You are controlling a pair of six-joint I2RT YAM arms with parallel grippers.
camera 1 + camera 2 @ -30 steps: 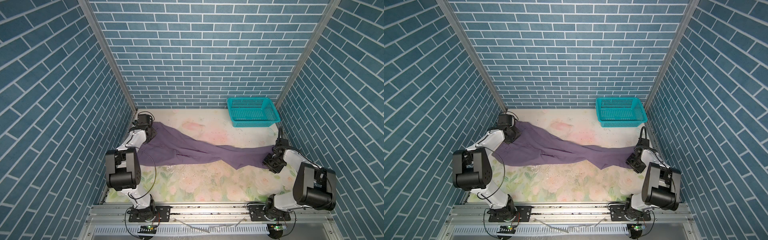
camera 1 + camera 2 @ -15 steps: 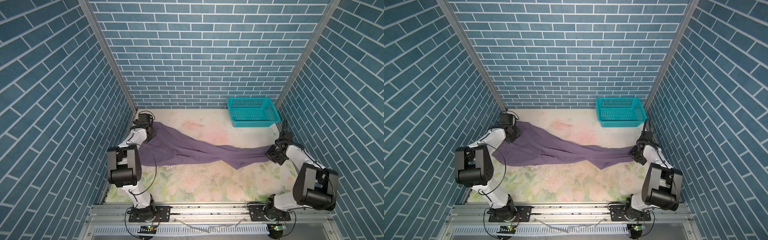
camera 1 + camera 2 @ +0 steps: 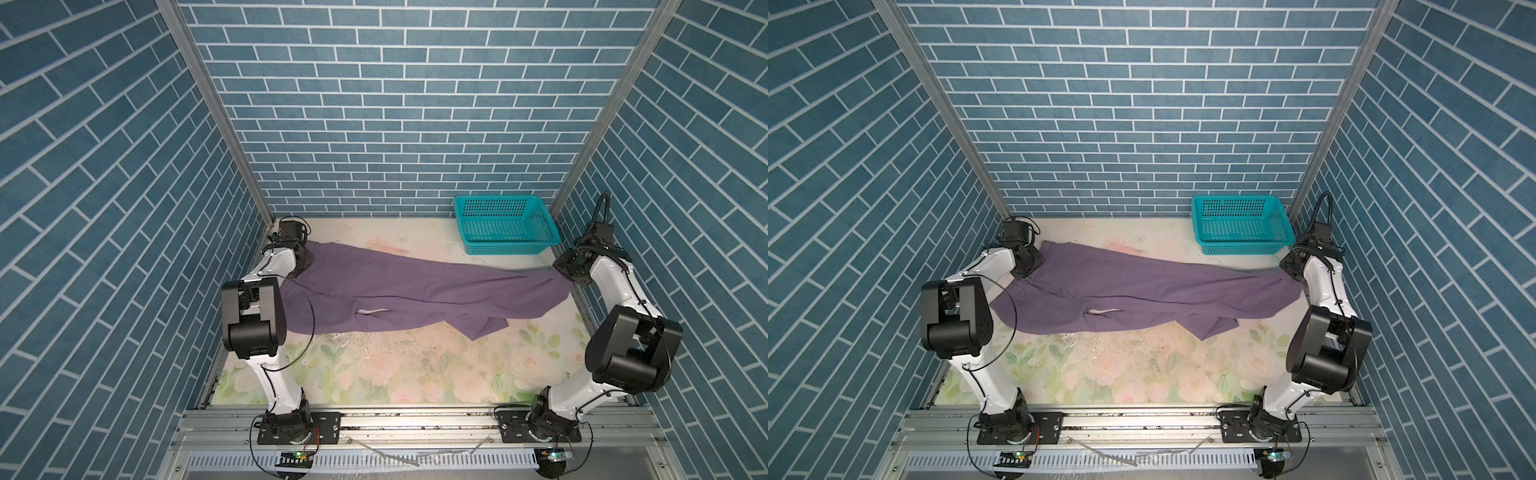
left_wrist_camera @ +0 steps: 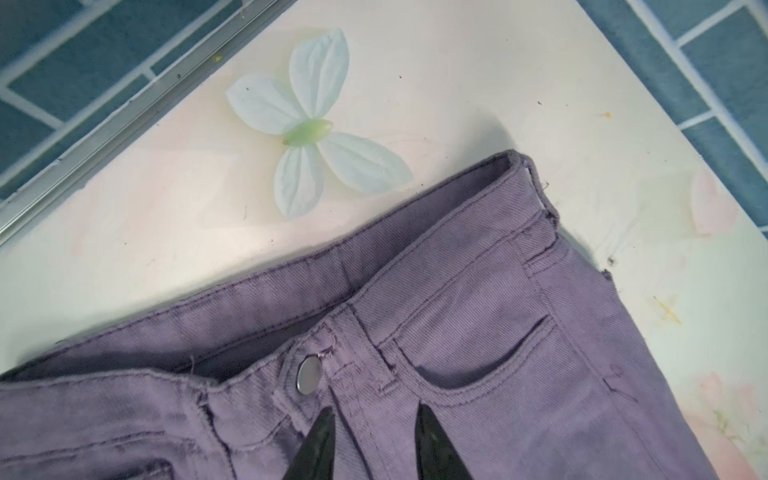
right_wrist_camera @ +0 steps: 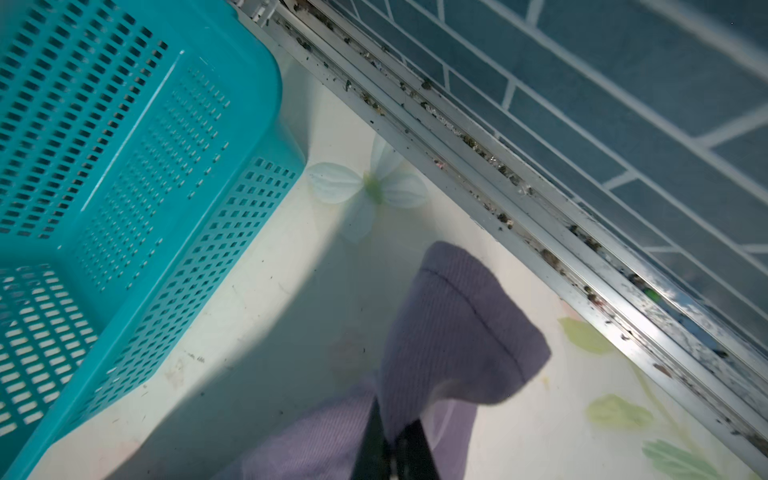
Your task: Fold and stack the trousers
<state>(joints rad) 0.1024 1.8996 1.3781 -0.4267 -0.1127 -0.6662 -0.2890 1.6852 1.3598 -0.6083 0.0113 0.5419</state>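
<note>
Inside blue-brick walls (image 3: 374,124), the floral bench (image 3: 415,374) carried the dusty-purple cloth trousers (image 3: 415,291), spread unfolded from its far left corner to its right edge. We judged every fold and the stacking still ahead. Our left gripper (image 4: 376,444) stood parted over the fly. Our right gripper (image 5: 392,440), clamped on a leg hem, had drawn it nearer the teal plastic mesh basket (image 3: 507,247) than a second before.

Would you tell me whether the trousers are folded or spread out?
Spread out: the trousers lie stretched full length across the table.
</note>
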